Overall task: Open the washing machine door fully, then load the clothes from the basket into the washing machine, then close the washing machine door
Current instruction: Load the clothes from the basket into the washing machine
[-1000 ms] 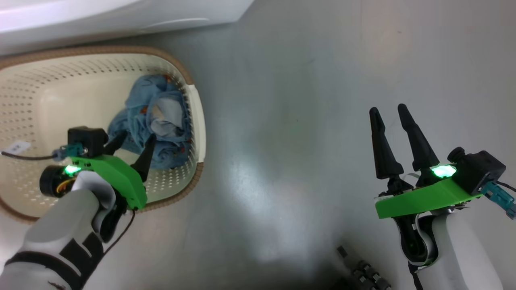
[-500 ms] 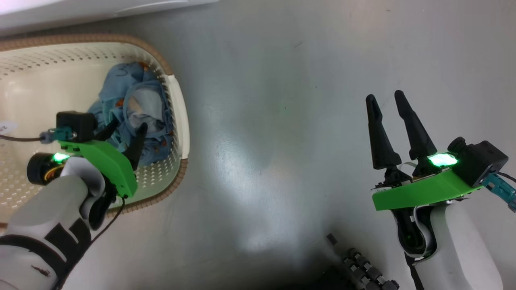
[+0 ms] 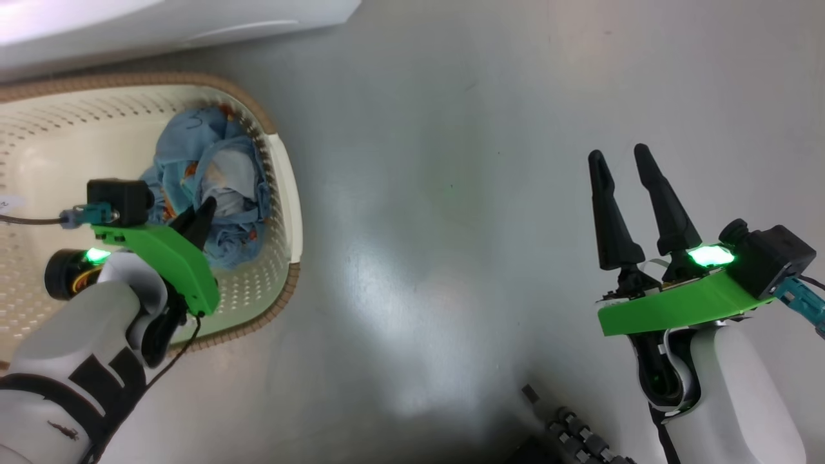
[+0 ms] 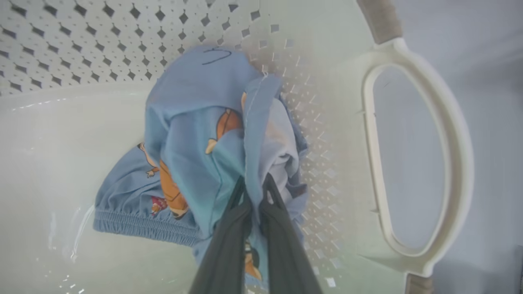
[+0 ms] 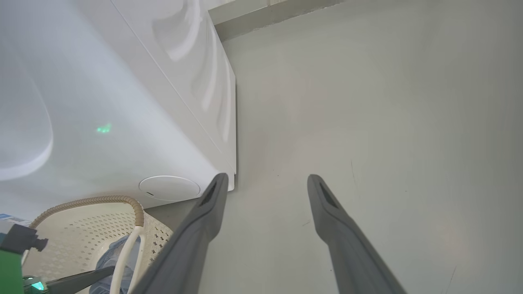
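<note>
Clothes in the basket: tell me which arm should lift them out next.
Left. The left gripper is shut on a fold of the blue clothes inside the basket, so it could simply lift. The right gripper stands open over bare floor, apart from the basket, holding nothing.

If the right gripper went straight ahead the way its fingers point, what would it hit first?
Probably the bare grey floor: the open right gripper aims just past the lower corner of the white boxy washing machine, though depth is hard to judge.
</note>
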Controlling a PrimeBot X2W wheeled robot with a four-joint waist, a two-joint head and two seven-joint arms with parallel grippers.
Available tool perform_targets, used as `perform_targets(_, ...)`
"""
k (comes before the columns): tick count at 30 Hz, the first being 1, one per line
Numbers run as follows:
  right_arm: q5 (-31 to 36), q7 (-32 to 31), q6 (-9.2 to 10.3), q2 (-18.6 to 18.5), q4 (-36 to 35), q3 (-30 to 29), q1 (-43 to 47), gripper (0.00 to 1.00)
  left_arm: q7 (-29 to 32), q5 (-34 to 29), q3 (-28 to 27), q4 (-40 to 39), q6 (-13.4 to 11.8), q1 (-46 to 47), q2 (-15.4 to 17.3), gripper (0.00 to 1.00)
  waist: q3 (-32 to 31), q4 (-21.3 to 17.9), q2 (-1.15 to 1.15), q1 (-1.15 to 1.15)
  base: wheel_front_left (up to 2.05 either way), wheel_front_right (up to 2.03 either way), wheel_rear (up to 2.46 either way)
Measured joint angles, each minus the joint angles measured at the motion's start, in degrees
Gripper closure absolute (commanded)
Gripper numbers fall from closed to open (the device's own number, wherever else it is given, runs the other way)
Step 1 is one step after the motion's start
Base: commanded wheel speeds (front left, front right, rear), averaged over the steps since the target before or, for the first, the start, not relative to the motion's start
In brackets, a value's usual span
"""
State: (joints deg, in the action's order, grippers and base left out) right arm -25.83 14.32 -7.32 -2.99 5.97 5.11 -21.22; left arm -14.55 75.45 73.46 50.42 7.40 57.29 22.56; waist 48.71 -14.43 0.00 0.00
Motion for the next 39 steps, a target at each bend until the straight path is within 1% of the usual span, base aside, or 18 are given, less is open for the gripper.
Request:
perform_targets(3,0.09,0.00,0.00,0.00,0.01,-0.60,0.03,0.00,-0.01,0.01,-0.86,0.48,0.00,-0.03,-0.22,1.00,-1.33,0.41,0.00,0.00,0.00,0.00,0.00)
perform_targets(7,0.58,0.00,0.00,0.01,0.37,-1.35,0.10,0.00,-0.03,-2.09,-6.08,0.37,0.00,-1.03,-0.47,1.00,-3.85,1.17,0.00,0.00,0.00,0.00,0.00)
perform_targets(11,1.09,0.00,0.00,0.01,1.11,-1.92,0.59,0.00,-0.07,-7.15,-11.99,-0.46,0.00,-5.75,-0.47,1.00,-7.22,1.95,0.00,0.00,0.00,0.00,0.00)
perform_targets(16,1.16,0.00,0.00,-0.20,2.49,-2.63,3.77,0.00,-0.07,-12.48,-20.07,-3.12,0.00,-12.11,-1.00,1.00,-12.08,3.15,0.00,0.00,0.00,0.00,0.00)
perform_targets(21,1.15,0.00,0.00,-1.37,3.72,-3.45,6.98,0.00,-0.07,-19.42,-27.92,-6.45,0.00,-17.66,-2.30,1.00,-17.24,4.72,0.00,0.00,0.00,0.00,0.00)
perform_targets(26,1.04,0.00,0.00,-2.48,4.76,-4.09,10.90,0.00,-0.07,-26.66,-35.75,-8.59,0.00,-23.91,-2.86,1.00,-22.50,6.49,0.00,0.00,0.00,0.00,0.00)
perform_targets(31,0.97,-0.01,0.00,-3.34,5.10,-4.65,14.29,0.00,-0.07,-32.75,-42.64,-12.91,0.00,-29.99,-4.19,1.00,-27.66,8.30,0.00,0.00,0.00,0.00,0.00)
perform_targets(35,0.83,-0.01,0.00,-3.99,5.28,-5.13,16.70,0.00,-0.07,-36.97,-48.70,-17.11,0.00,-35.66,-4.52,1.00,-31.53,9.59,0.00,0.00,0.00,0.00,0.00)
perform_targets(39,0.46,-0.01,0.00,-4.44,5.46,-5.63,18.79,0.00,-0.07,-41.65,-53.45,-22.03,0.00,-41.35,-5.13,1.00,-34.90,10.75,0.00,0.00,0.00,0.00,0.00)
